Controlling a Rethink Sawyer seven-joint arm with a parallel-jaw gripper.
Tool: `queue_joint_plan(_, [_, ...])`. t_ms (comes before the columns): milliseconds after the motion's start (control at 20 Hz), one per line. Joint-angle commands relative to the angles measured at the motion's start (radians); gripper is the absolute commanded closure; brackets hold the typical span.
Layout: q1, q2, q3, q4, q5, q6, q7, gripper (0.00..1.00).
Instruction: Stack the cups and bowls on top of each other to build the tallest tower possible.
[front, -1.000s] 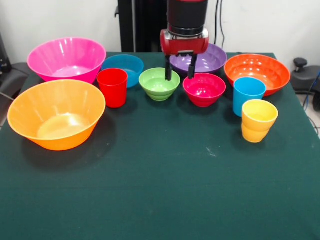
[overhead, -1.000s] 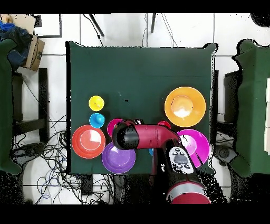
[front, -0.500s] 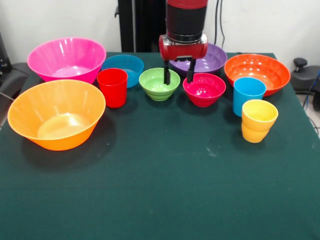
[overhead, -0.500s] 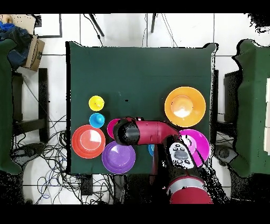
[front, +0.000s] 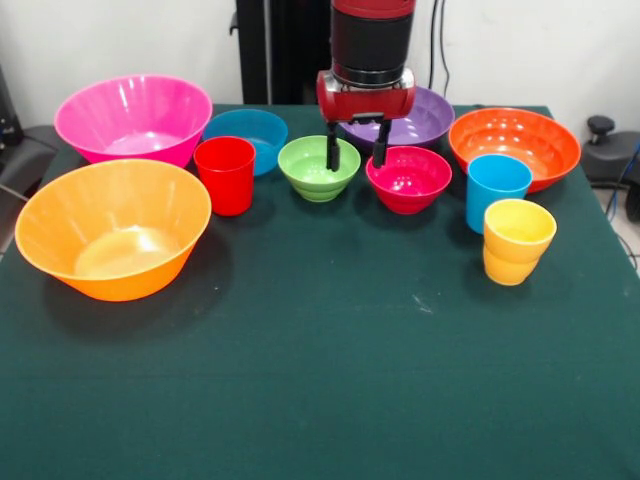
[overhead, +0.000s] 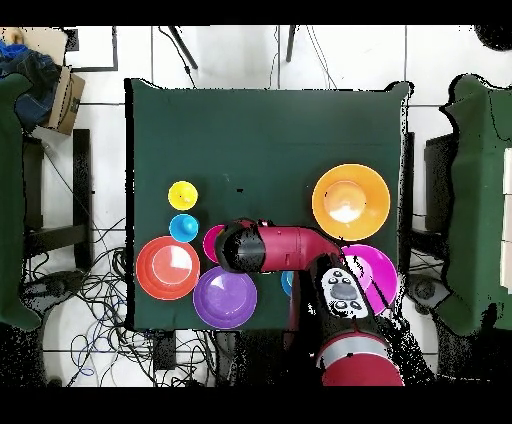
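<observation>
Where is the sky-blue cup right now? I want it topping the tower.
In the front view, the sky-blue cup stands on the right, just in front of the orange bowl and directly behind the yellow cup.

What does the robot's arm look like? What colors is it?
The arm is a thick round tube, black with red bands, ending in a red block. Its end effector has two thin black fingers. From above, the arm shows red with a black round joint and a grey button panel.
</observation>
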Motion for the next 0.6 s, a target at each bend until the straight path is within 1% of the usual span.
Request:
queue_joint_plan(50, [0.015,0.027,0.096,-0.056,0.001,0.072,0.051,0.0])
queue_joint_plan(300, [0.019,0.022,0.096,-0.062,0.011,0.096,0.053,0.0])
queue_joint_plan(600, [0.018,0.026,0.094,-0.059,0.012,0.089,0.058,0.0])
